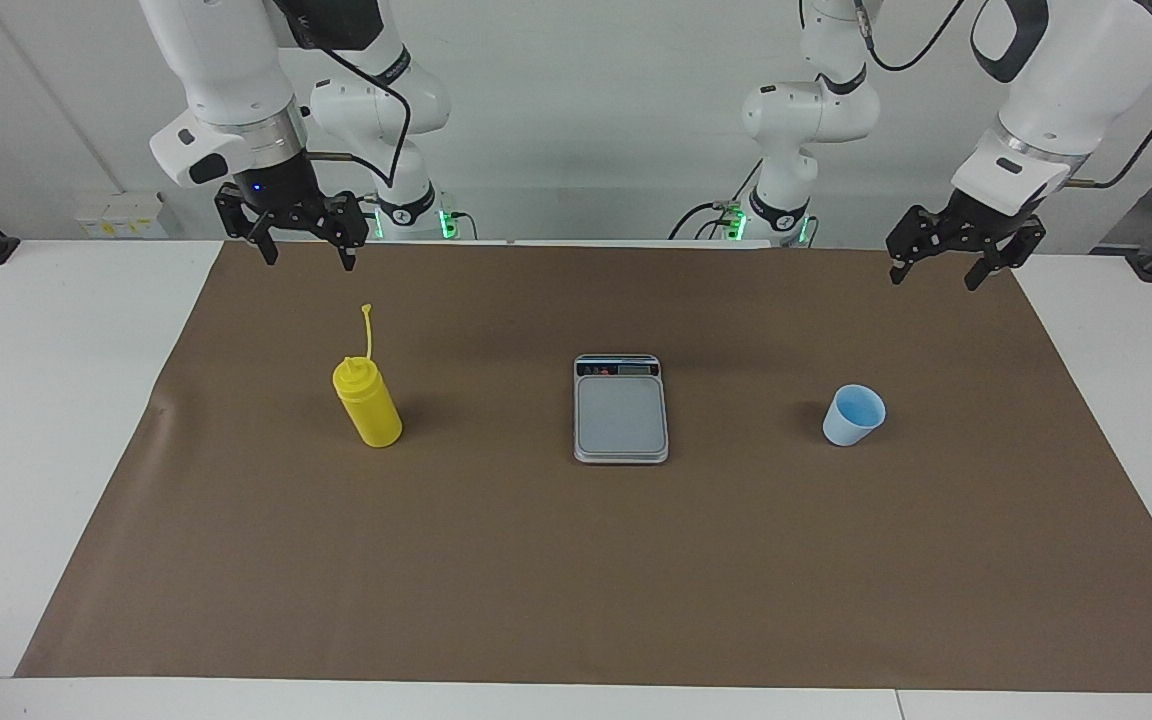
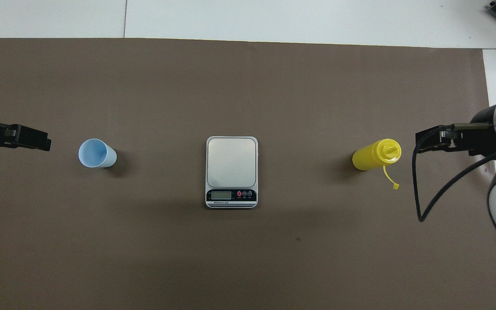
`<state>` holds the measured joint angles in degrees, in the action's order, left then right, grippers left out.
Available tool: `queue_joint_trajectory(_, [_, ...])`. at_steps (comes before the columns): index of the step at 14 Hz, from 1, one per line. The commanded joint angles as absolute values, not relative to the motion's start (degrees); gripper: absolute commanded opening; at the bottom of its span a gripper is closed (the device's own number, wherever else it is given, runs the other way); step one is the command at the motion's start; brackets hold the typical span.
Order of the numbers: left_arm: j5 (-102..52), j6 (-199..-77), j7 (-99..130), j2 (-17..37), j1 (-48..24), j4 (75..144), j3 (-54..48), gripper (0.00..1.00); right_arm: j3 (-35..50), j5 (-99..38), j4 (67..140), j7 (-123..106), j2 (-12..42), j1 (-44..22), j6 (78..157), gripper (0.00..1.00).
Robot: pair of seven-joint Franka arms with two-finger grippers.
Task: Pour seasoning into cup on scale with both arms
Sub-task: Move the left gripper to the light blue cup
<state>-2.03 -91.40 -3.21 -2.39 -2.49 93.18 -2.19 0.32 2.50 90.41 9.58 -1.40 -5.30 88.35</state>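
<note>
Our right gripper (image 1: 306, 243) hangs with its fingers apart and empty, up in the air over the brown mat at the robots' edge; our left gripper (image 1: 948, 262) does the same at its own end, fingers apart, holding nothing. The yellow bottle (image 1: 367, 402) stands upright toward the right arm's end, cap off and dangling on its strap. The scale (image 1: 621, 409) sits mid-mat with its plate bare, and the blue cup (image 1: 853, 414) stands toward the left arm's end, well apart from it. We judge nothing has begun. The light cup could tip or skid if our fingers close off-centre, and the soft bottle could spurt if squeezed hard. The brown mat (image 1: 576, 570) covers a white table (image 1: 26, 450) before a white wall
</note>
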Motion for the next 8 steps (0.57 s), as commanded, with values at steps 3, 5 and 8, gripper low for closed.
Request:
queue_joint_trajectory(3, [-2.02,-91.23,-4.66,-4.04,-1.85,94.66,-2.29,1.00,0.61,1.32,92.02,8.35,-2.81,-4.40,88.68,1.00])
queue_joint_trajectory(5, [-2.02,-91.41,-4.75,-4.04,-1.85,94.75,-2.29,1.00,0.53,1.23,92.02,8.35,-2.81,-4.40,88.68,1.00])
queue_joint_trajectory(8, [-2.02,-91.93,-4.66,-4.48,-1.85,95.80,-2.29,1.00,0.61,1.32,92.02,8.35,-2.81,-4.48,88.68,1.00])
